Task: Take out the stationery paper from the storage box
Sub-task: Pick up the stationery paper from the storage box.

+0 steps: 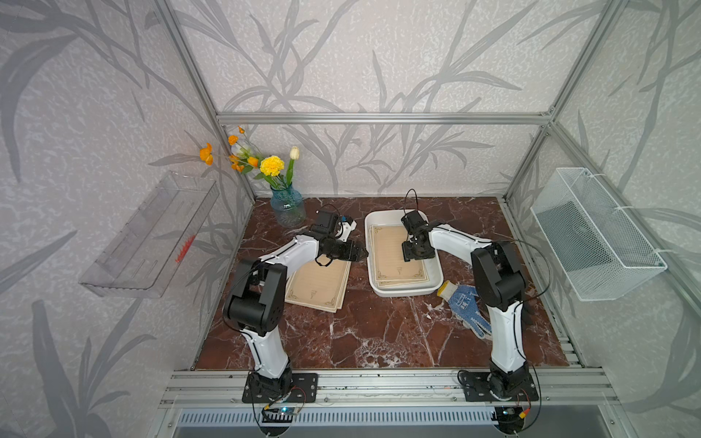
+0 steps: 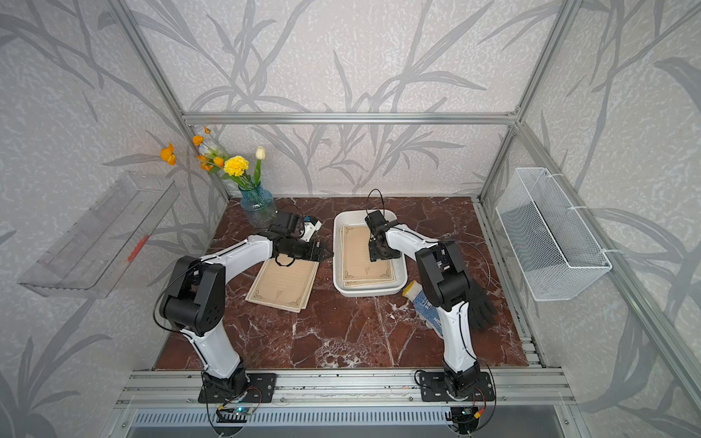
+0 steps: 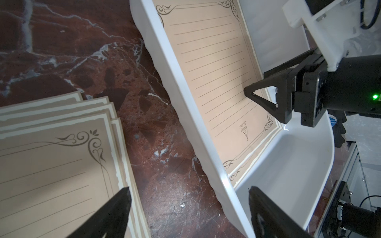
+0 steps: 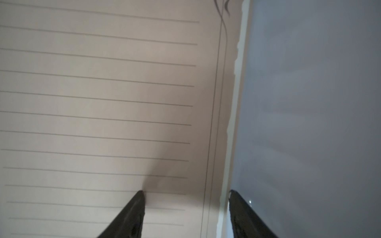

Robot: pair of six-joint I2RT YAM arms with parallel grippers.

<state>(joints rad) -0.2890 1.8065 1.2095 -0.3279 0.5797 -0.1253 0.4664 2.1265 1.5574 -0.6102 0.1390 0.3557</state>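
Right wrist view puts my right gripper (image 4: 186, 193) down in the box (image 4: 309, 123), jaws apart and holding nothing. One tip looks to be touching the top sheet of paper (image 4: 103, 103), and its partner sits just past that sheet's right edge, over the white floor.

My worries, biggest first. The box looks light and glossy on the marble table (image 1: 360, 330), so a sideways drag could slide it. Closing here may also pinch several sheets together, or buckle and crease the top one. Or the tip may simply slip and bring up none.

The left gripper (image 3: 188, 188) hangs wide open and empty over the gap between the box and the pile (image 1: 318, 284) lying out on the left.

The paper is thin, tan and ruled, with scroll corners; the sheets in the box lie flat, slightly fanned
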